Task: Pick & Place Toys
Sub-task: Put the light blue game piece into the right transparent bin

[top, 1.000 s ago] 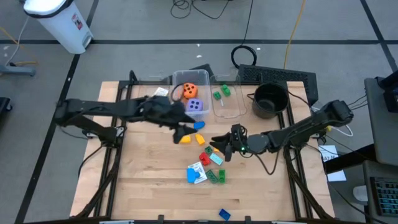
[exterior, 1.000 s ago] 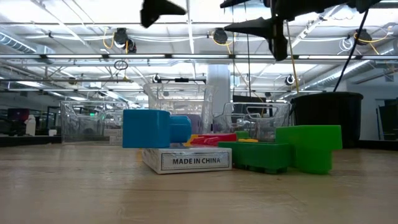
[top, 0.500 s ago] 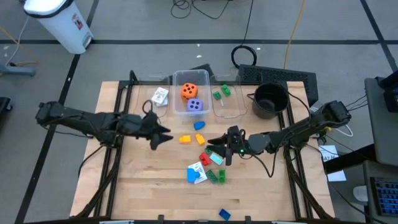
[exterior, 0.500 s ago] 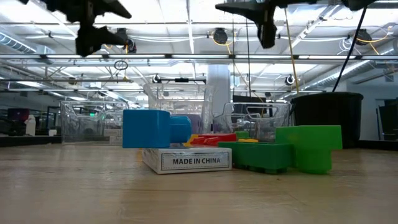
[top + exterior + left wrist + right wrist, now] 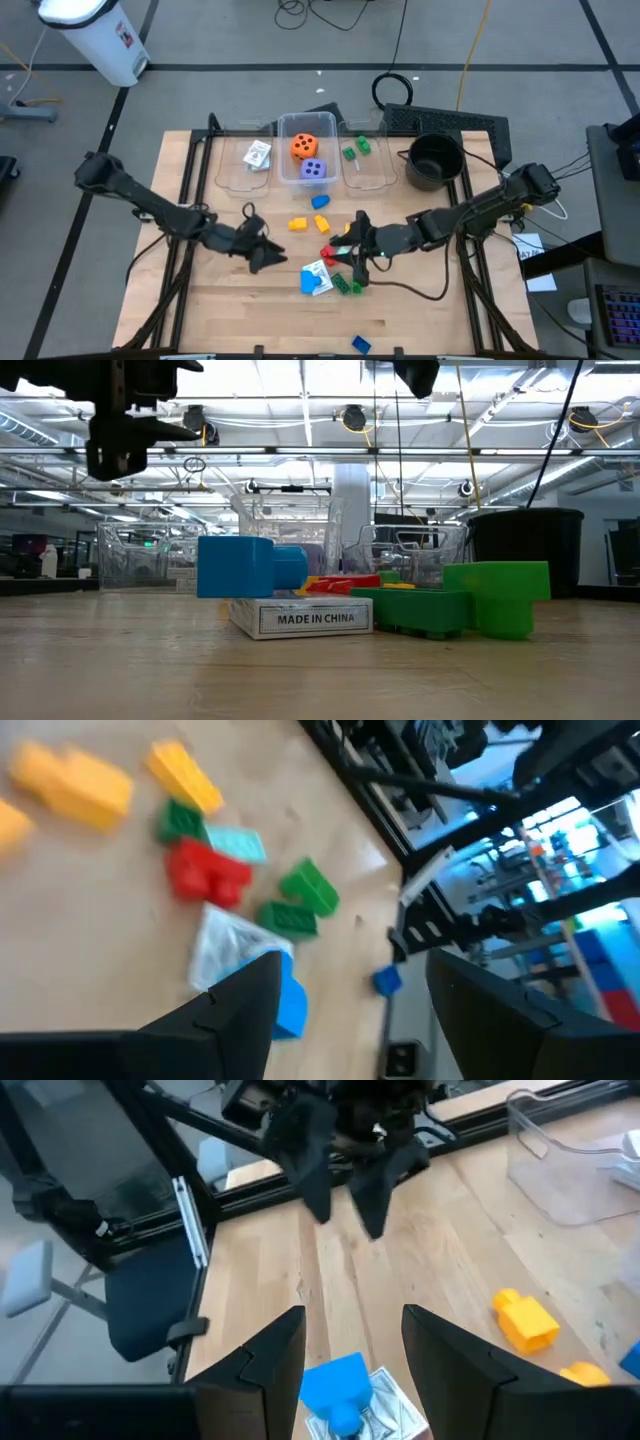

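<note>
Two dark arms over a wooden counter (image 5: 240, 310). Left hand (image 5: 268, 255) low over the middle-left of the counter, fingers parted, nothing between them, just left of the toy heap. Right hand (image 5: 352, 250) over the heap from the right, fingers parted too, empty, right above the bricks.

Three clear bins in a row at the far edge. Left bin (image 5: 226, 170): one white pack of cards (image 5: 258, 155). Middle bin (image 5: 285, 128): two dice, one orange die (image 5: 303, 147) and one purple die (image 5: 313, 170). Right bin (image 5: 378, 176): two small green bricks (image 5: 355, 150). One black pot (image 5: 434, 160) just right of the bins.

Loose on the counter between the hands: two yellow bricks (image 5: 297, 224) and one blue brick (image 5: 319, 201) near the middle bin; one red brick (image 5: 205, 875) in the heap; one green brick pair (image 5: 348, 285); one second pack of cards (image 5: 318, 272) with one blue brick (image 5: 311, 285) on it. In the left wrist view also one yellow slanted brick (image 5: 185, 777) and one pale teal piece (image 5: 236, 844) beside the red one. One more blue brick (image 5: 361, 345) alone at the near edge, well apart from the rest.

In the low view, the card pack (image 5: 300, 617) flat on the counter, blue brick on top, green bricks (image 5: 455, 603) touching its right side.
</note>
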Robot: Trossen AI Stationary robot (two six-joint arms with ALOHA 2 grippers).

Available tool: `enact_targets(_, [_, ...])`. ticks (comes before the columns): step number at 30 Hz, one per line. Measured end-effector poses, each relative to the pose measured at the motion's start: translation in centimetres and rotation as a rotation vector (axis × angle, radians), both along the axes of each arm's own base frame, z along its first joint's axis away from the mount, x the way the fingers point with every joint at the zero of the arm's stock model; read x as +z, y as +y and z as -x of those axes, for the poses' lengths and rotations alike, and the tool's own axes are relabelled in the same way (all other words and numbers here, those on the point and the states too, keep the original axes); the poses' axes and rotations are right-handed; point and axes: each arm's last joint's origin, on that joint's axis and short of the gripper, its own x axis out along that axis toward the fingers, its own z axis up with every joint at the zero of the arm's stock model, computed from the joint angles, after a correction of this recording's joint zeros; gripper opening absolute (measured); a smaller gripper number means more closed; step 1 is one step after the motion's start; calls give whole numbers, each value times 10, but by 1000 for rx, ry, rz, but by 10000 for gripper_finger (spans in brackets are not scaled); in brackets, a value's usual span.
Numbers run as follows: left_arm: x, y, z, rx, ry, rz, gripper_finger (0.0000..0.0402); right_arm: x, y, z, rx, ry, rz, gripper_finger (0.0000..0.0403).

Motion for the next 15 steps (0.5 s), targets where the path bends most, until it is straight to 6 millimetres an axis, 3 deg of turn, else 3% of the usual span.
enact_targets(8, [-30,-35,-9,-18,81,183,250,-17,-2,3,-29,40,-14,160])
enact_targets(15, [-55,-47,-13,82,142,263,250,-30,-5,6,-80,58,-41,160])
